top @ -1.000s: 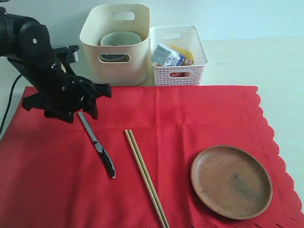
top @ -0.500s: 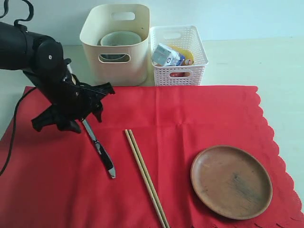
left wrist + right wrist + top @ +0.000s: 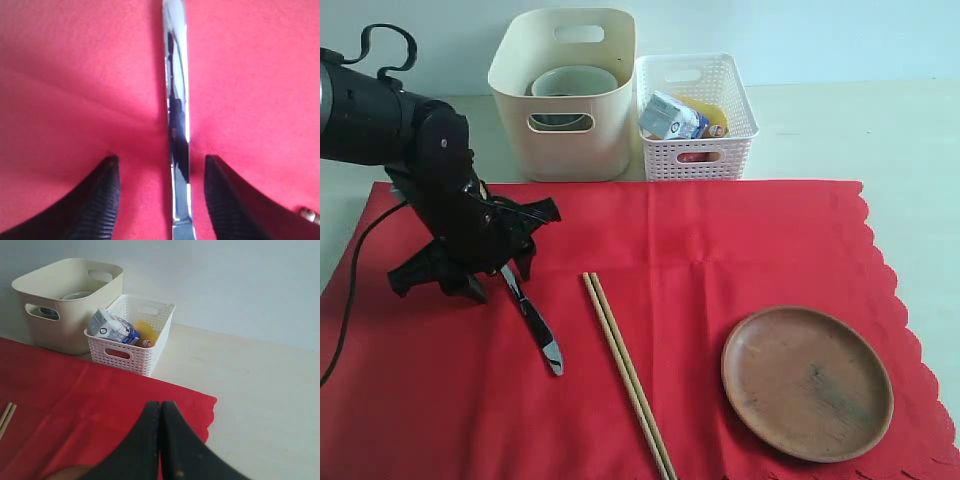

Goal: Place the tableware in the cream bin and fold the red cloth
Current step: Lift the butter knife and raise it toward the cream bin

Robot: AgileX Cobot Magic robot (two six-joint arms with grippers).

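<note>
Fingers (image 3: pixel 102 200) of the left gripper (image 3: pixel 161 160) stand wide astride the metal knife (image 3: pixel 178 115), its handle flat on the red cloth (image 3: pixel 65 75) between them, long axis square to their closing line, while the right gripper (image 3: pixel 161 407), pinched shut, hangs well away

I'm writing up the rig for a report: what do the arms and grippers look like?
The left arm is glossy black with bulky rounded joints, and a thin black cable trails from it. The left gripper has two black tapered fingers with fine ribbed pads. The right gripper is the same black, narrowing to a point. No markings show.
</note>
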